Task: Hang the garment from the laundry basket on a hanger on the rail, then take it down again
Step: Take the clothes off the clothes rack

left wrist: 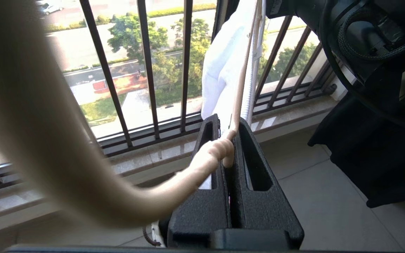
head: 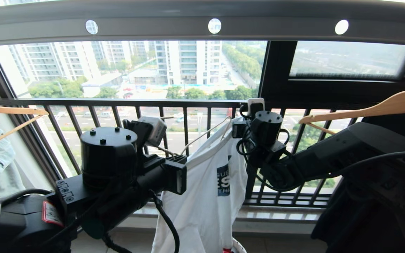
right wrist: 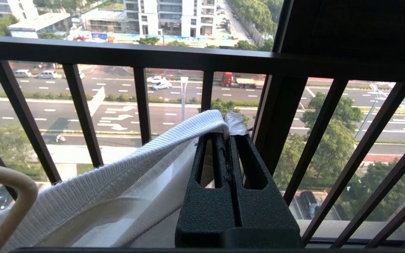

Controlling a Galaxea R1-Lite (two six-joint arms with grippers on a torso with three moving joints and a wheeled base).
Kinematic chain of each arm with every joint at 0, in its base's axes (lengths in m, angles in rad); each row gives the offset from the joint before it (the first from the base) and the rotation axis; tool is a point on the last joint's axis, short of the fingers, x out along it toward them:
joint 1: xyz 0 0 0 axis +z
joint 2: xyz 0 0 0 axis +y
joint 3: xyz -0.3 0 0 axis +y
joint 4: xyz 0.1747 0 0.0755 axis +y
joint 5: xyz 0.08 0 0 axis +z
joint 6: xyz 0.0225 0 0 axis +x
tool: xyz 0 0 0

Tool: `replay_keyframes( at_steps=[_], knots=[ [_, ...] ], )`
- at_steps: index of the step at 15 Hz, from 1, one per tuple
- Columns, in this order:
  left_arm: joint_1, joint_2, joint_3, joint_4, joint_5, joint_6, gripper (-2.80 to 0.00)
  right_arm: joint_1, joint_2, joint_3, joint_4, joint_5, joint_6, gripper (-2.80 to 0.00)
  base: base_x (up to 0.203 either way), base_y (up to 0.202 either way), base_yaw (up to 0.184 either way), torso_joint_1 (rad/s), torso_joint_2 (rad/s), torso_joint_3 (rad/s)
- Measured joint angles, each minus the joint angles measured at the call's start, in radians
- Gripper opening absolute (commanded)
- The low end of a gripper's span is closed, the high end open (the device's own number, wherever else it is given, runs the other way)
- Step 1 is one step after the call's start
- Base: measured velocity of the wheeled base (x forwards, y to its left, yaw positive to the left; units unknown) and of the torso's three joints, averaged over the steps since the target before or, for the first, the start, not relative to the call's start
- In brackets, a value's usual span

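Head view: I judge the step in hand is working the white T-shirt's collar over the end of the hanger. To do it well I should hold the hanger steady with my left gripper while my right draws the collar over the hanger's end and down onto its shoulder. My left arm comes in from the lower left, its wrist level and pointing toward the black balcony railing. My right arm reaches from the right, and my right gripper is at the shirt's upper edge, just in front of the railing. The shirt hangs between my arms, logo print facing me. A sliver of the laundry basket shows below the hem. Wooden hangers hang at either side.

Left wrist view: my left gripper is clenched on the cream hanger's twisted neck, the wire running up beside the white cloth. The hook curves large and blurred close to the lens.

Right wrist view: my right gripper is clamped on the T-shirt's ribbed collar, cloth bunched at the tips. The collar slopes away toward the hanger's wire.
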Motion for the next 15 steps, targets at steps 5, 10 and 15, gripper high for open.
replay_keyframes(
  at_steps=[5,10,15],
  knots=[
    [-0.005,-0.055,0.007,0.004,-0.041,-0.006,-2.80,-0.009,0.019,-0.008,0.003,0.006,-0.003,-2.80,0.000,0.000,0.000,0.000,0.00,0.000],
    [-0.005,-0.064,0.007,0.000,-0.036,-0.008,-2.80,0.005,0.041,-0.006,0.004,0.003,-0.003,-2.80,0.000,0.000,0.000,0.000,0.00,0.000],
    [0.000,-0.025,0.003,-0.005,-0.019,-0.010,-2.80,0.110,0.052,0.081,-0.014,0.002,-0.002,-2.80,0.000,0.000,0.000,0.000,0.00,0.000]
  ],
)
